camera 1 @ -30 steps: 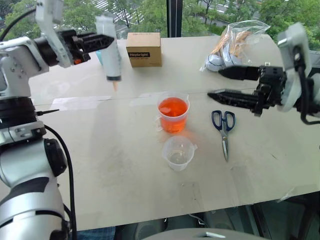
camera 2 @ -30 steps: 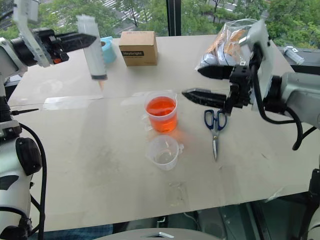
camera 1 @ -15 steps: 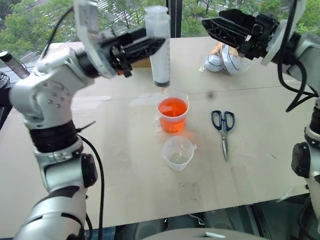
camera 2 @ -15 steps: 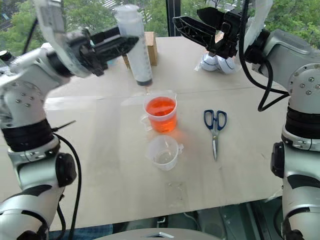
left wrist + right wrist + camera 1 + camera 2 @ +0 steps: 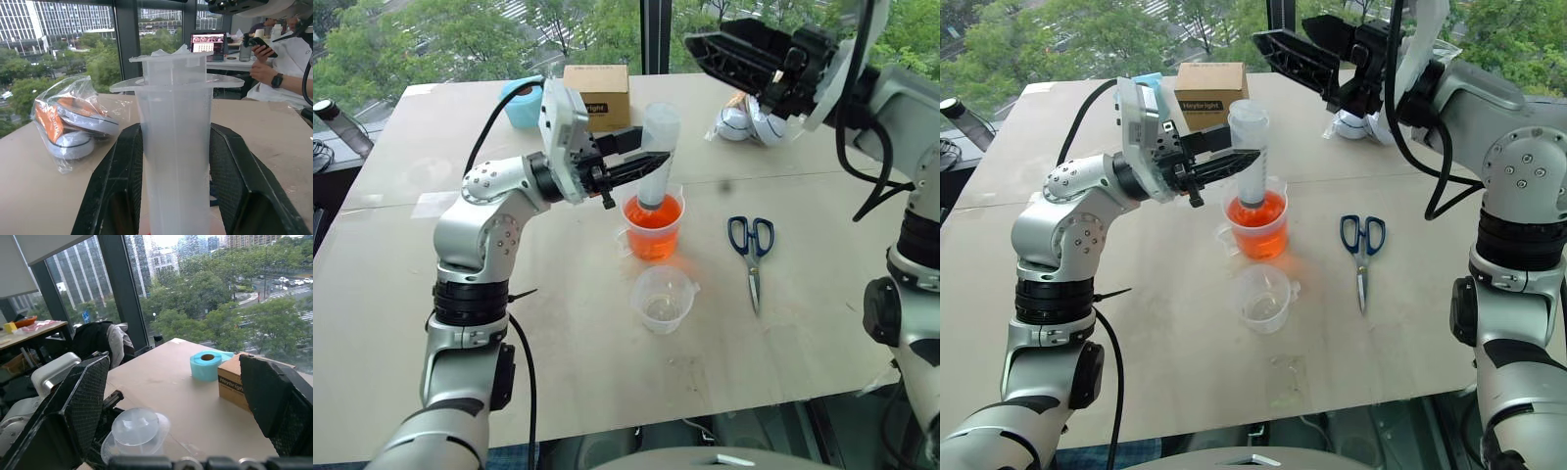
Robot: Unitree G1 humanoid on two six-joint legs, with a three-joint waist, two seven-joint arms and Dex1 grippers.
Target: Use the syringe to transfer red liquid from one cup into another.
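Note:
The clear syringe point(image 5: 657, 147) stands upright with my left gripper point(image 5: 651, 149) shut on its barrel; black fingers point(image 5: 117, 186) press it from both sides. Its lower end is inside the taller cup point(image 5: 653, 235), dipped into the red liquid point(image 5: 653, 212). The shorter cup point(image 5: 663, 299) stands just in front of it, holding no red liquid. My right gripper point(image 5: 1283, 31) hangs open and holds nothing, above and to the right of the syringe. The syringe's flanged top point(image 5: 136, 428) sits below and to the left of its fingers point(image 5: 73, 411).
Blue-handled scissors point(image 5: 751, 245) lie right of the cups. A brown box point(image 5: 597, 86) and a blue tape roll point(image 5: 521, 106) sit at the back. A plastic bag point(image 5: 749, 117) lies at the back right. A person point(image 5: 274, 73) sits beyond the table.
My left gripper carried the syringe right and down, from the table's left side into the taller cup. My right gripper rose and moved left, staying open.

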